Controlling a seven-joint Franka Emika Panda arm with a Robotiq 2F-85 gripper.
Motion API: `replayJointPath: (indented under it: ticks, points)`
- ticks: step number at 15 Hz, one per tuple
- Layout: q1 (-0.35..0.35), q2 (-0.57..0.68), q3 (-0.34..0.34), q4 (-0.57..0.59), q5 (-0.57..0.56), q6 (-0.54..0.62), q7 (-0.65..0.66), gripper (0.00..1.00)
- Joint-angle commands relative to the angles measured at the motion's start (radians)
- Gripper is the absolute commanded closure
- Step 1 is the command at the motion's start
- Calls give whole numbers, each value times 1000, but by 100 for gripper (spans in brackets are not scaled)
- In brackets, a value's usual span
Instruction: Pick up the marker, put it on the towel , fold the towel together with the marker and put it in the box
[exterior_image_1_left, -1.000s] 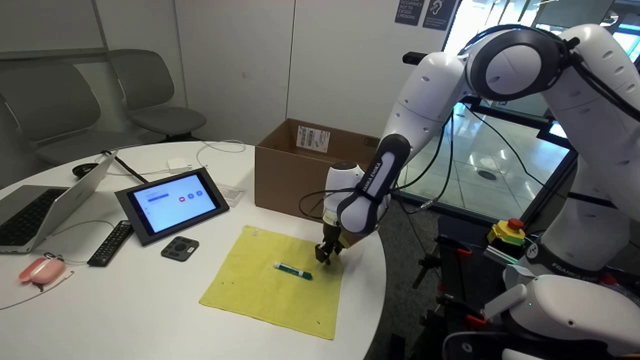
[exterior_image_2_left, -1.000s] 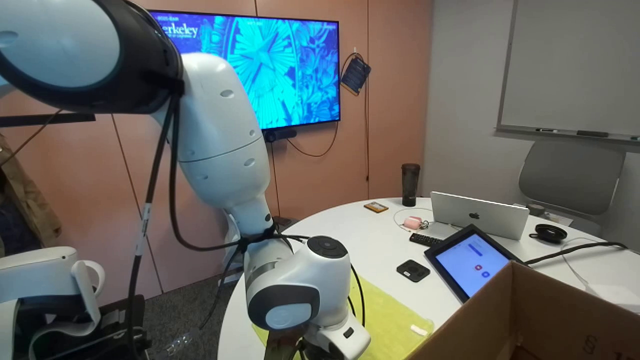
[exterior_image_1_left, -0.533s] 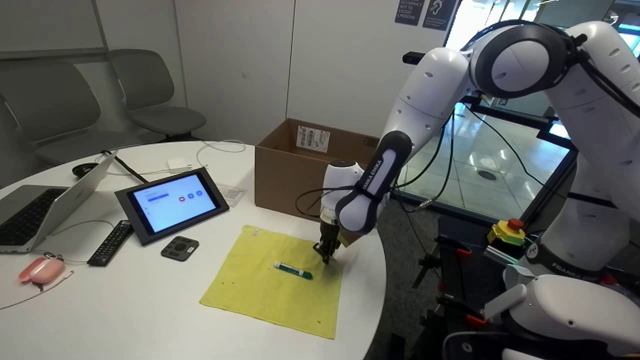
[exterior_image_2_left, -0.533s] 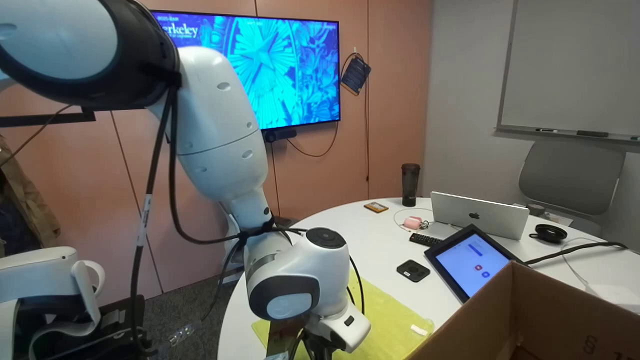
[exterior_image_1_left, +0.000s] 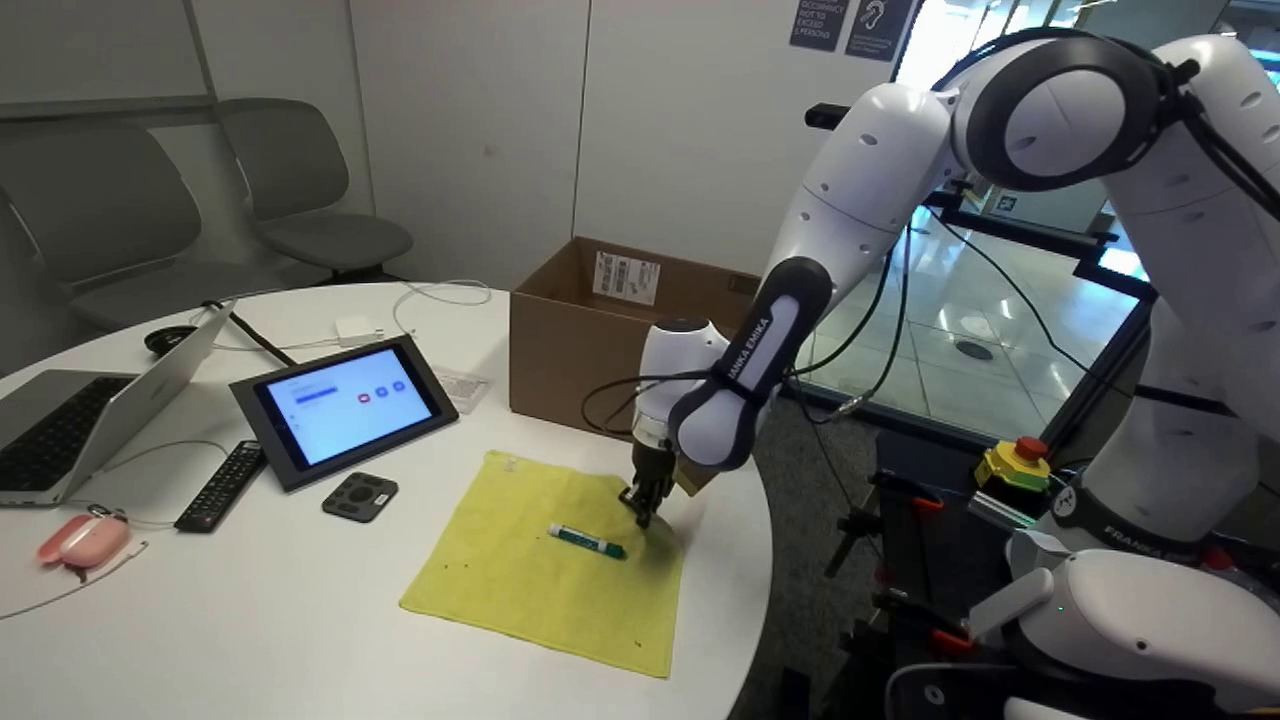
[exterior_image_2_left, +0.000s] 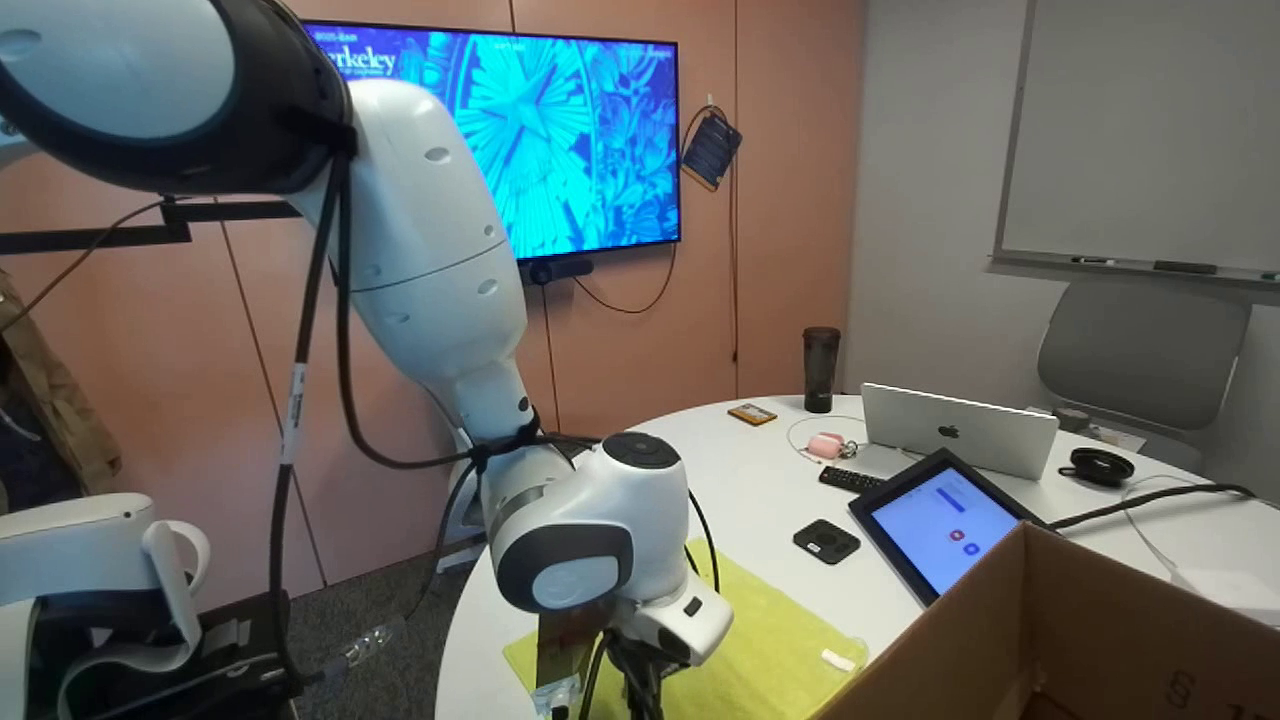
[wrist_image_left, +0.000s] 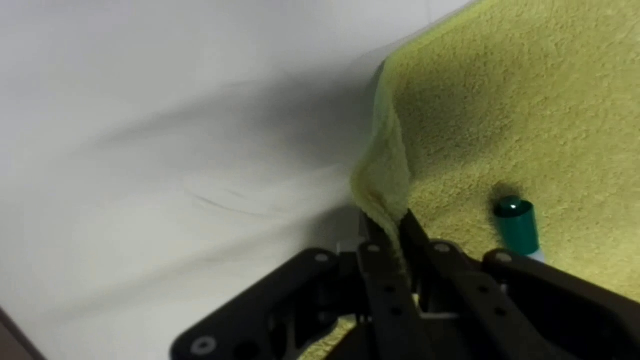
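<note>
The yellow-green towel (exterior_image_1_left: 530, 590) lies spread on the white table, its edge near the arm pinched and raised. In the wrist view my gripper (wrist_image_left: 387, 225) is shut on that edge, the cloth (wrist_image_left: 382, 175) bunching up between the fingertips. On the towel rests the green-and-white marker (exterior_image_1_left: 587, 541), apart from the fingers; its green cap (wrist_image_left: 519, 230) shows to their right in the wrist view. The cardboard box (exterior_image_1_left: 575, 350) stands open behind the towel, and its near wall (exterior_image_2_left: 940, 630) appears in an exterior view. There the arm hides the marker.
A tablet screen (exterior_image_1_left: 350, 400), a small black device (exterior_image_1_left: 360, 497) and a remote (exterior_image_1_left: 222, 487) lie beyond the towel. Farther off are a laptop (exterior_image_1_left: 110, 420) and a pink case (exterior_image_1_left: 85, 542). A dark tumbler (exterior_image_2_left: 820, 370) stands at the table's far side.
The jaws have come together on the towel's edge. My gripper has shifted slightly toward the marker and up, drawing that edge inward and lifting it. Marker and box stay put.
</note>
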Motion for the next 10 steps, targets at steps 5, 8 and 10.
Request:
replayJointPath:
  ticks: [5,8,10]
  points:
    - [127,-117,-11,-59,-92,46,-57,90]
    - [215,-120,-13,-56,-161,55,-65,90]
    - [281,-133,-21,-70,-208,66,-65,90]
